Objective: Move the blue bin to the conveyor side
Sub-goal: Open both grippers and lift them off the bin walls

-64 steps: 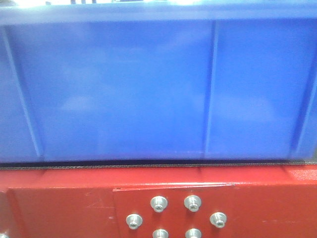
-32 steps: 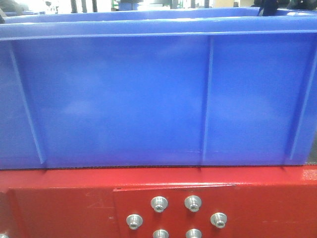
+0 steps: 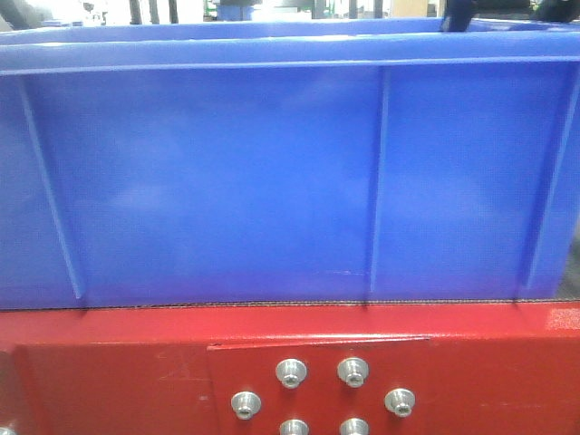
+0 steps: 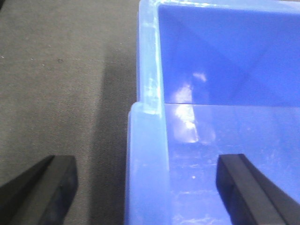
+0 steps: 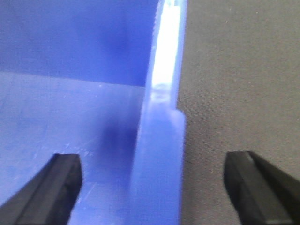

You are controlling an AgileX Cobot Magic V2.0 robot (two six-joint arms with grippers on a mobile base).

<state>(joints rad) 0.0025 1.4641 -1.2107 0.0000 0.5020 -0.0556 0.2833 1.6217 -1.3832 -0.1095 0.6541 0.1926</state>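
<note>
The blue bin (image 3: 272,172) fills the front view and rests at the near edge of the belt, just above the red frame (image 3: 109,362) with silver bolts (image 3: 322,399). In the left wrist view my left gripper (image 4: 146,187) is wide open, straddling the bin's left wall (image 4: 147,154): one finger over the grey belt (image 4: 56,84), the other inside the bin. In the right wrist view my right gripper (image 5: 154,187) is wide open, straddling the right wall (image 5: 159,154): one finger inside, one over the belt (image 5: 234,75). Neither touches the wall.
The bin's inside looks empty in both wrist views. Dark arm parts (image 3: 458,14) show above the bin's far rim at the top right. Background clutter lies beyond the rim.
The bin has dropped from a raised position onto the belt, its rim now visible in the front view. Over the last half second it barely moved.
</note>
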